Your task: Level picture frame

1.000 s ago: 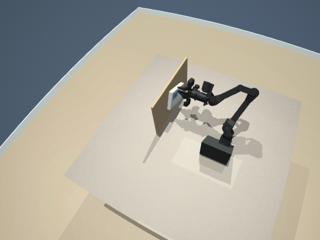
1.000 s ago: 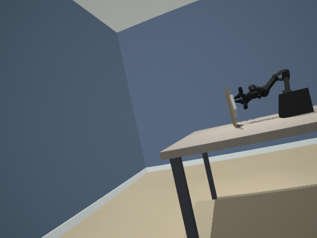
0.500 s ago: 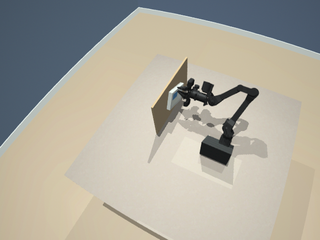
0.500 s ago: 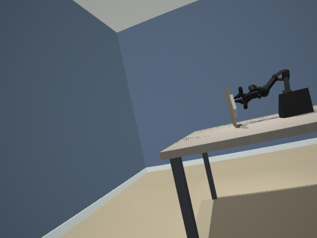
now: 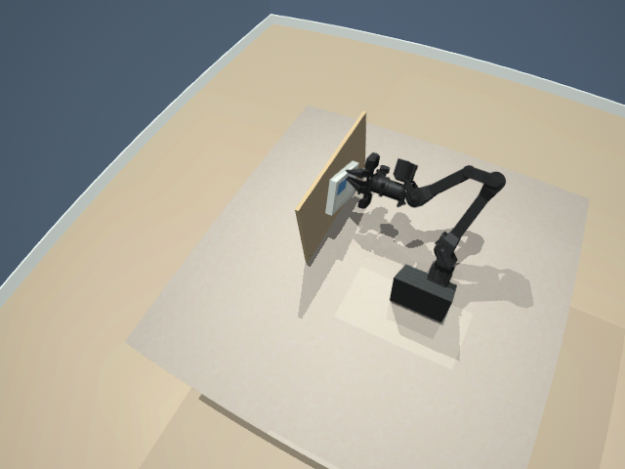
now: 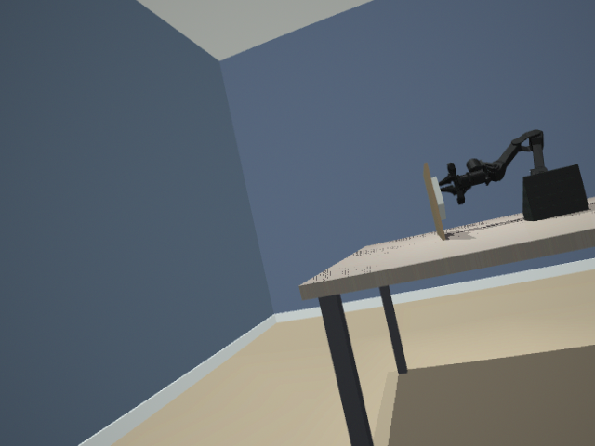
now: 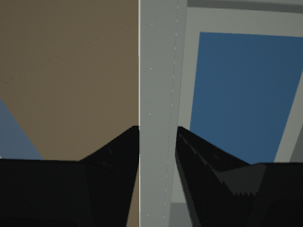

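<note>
The picture frame (image 5: 330, 199) (image 6: 438, 192) (image 7: 158, 71) is pale grey-white around a blue picture (image 5: 342, 187) (image 7: 241, 90). It is in front of the upright brown board (image 5: 315, 230) (image 6: 429, 184) (image 7: 71, 71). My gripper (image 5: 348, 175) (image 6: 441, 186) (image 7: 156, 133) is shut on the frame's upper bar, with one finger on its outer side and the other on its inner, picture side. The screw and the notched strip are hidden behind the frame. How far the frame tilts cannot be told clearly from these views.
The board stands on the table (image 5: 227, 313) (image 6: 393, 276). The arm's dark base block (image 5: 421, 297) (image 6: 552, 196) is on the table, on the frame's side of the board. The arm arches from the base to the frame. Blue room walls (image 5: 126, 75) (image 6: 360, 144) lie beyond the table.
</note>
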Robot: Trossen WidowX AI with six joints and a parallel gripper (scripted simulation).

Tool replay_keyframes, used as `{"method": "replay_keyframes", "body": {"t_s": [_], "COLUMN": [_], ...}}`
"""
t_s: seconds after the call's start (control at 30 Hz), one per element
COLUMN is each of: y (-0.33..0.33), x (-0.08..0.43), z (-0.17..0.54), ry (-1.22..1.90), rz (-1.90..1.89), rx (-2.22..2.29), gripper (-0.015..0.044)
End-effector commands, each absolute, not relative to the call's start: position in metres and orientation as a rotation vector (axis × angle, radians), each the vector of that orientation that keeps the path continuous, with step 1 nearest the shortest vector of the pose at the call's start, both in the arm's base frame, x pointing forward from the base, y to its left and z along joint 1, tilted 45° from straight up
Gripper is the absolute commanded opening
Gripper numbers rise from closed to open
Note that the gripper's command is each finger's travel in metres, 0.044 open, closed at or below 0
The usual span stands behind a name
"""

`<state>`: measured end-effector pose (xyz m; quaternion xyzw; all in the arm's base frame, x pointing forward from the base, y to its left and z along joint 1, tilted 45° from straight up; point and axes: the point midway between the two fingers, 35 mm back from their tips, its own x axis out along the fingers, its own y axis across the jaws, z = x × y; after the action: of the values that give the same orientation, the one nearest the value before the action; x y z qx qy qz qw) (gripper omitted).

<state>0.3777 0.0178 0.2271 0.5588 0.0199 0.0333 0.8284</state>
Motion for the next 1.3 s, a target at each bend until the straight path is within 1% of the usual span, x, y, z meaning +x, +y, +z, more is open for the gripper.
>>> {"method": "replay_keyframes", "body": {"t_s": [0.0, 1.27], "y": [0.0206, 0.0185], "x": [0.3775, 0.3779], "z": [0.2292, 0.2237], "ry": [0.041, 0.041], "rz": [0.085, 0.084], "rx": [1.191, 1.19], "gripper": [0.0, 0.0]}}
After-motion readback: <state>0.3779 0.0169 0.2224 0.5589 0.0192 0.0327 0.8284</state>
